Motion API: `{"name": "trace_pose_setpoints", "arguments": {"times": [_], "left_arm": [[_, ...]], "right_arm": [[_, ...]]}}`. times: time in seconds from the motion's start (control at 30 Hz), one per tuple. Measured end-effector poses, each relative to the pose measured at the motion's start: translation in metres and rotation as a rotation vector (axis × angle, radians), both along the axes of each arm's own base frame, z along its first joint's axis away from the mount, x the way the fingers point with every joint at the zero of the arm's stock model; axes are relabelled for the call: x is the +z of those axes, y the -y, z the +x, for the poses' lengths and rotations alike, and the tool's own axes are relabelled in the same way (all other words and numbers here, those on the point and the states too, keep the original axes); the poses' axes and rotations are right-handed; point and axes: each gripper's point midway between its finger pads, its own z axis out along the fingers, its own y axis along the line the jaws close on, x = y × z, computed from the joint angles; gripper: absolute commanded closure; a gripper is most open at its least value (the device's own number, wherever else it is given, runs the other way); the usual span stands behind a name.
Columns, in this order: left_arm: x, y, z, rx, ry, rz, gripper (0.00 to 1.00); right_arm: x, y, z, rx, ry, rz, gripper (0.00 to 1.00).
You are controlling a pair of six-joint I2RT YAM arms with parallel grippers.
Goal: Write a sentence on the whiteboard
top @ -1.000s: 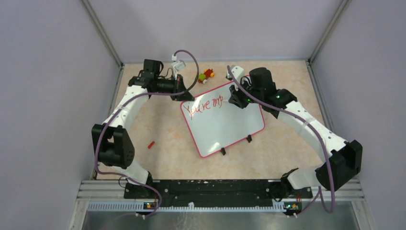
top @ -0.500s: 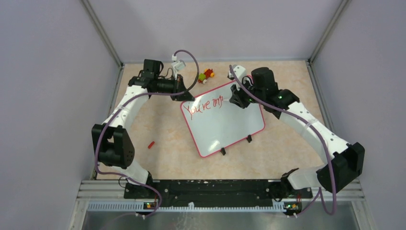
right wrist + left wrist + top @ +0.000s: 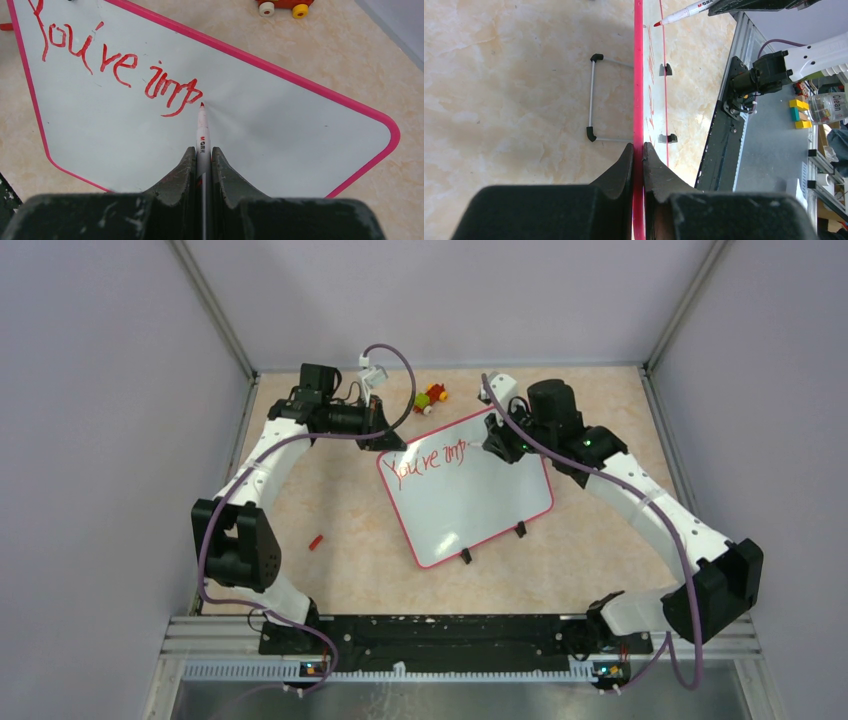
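Observation:
The whiteboard point(image 3: 470, 505), white with a pink rim, lies tilted on the table. My left gripper point(image 3: 384, 441) is shut on its far-left corner; the left wrist view shows the rim point(image 3: 638, 75) pinched between both fingers of that gripper point(image 3: 638, 147). The sentence point(image 3: 120, 65) reads "You're imp" in red point(image 3: 426, 459). My right gripper point(image 3: 202, 152) is shut on a white marker point(image 3: 202, 131). The marker's red tip sits just right of the "p", at or very near the board point(image 3: 280, 120). From above, the right gripper point(image 3: 497, 446) hovers over the board's far edge.
A small toy car point(image 3: 431, 396) stands beyond the board. A red cap point(image 3: 316, 541) lies on the table at the left. Two black clips point(image 3: 492, 542) stick out of the board's near edge. Grey walls close in three sides, and a black rail point(image 3: 440, 630) runs along the near edge.
My right gripper and the marker have shifted slightly to the right past the "p". The left gripper and the board have not moved.

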Motion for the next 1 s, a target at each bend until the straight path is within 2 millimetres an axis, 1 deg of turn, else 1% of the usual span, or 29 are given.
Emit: {"name": "trace_pose_setpoints", "arguments": {"times": [0.13, 0.27, 0.47, 0.6, 0.83, 1.0], "left_arm": [[0.0, 0.0, 0.0, 0.0, 0.0, 0.0, 1.0], [0.0, 0.0, 0.0, 0.001, 0.001, 0.002, 1.0], [0.0, 0.0, 0.001, 0.003, 0.002, 0.003, 1.0], [-0.001, 0.0, 0.001, 0.004, 0.002, 0.004, 1.0], [-0.001, -0.001, 0.001, 0.005, 0.002, 0.005, 1.0], [-0.001, -0.001, 0.001, 0.005, 0.002, 0.006, 1.0]], "right_arm": [[0.0, 0.0, 0.001, 0.0, 0.0, 0.0, 1.0], [-0.005, -0.002, 0.002, 0.003, -0.011, -0.004, 1.0], [-0.006, -0.004, 0.001, 0.015, -0.017, 0.001, 1.0], [-0.01, -0.004, -0.001, 0.021, -0.027, 0.0, 1.0], [-0.016, -0.001, -0.005, 0.022, -0.036, -0.01, 1.0], [-0.016, 0.001, -0.005, 0.017, -0.03, -0.021, 1.0]]}}
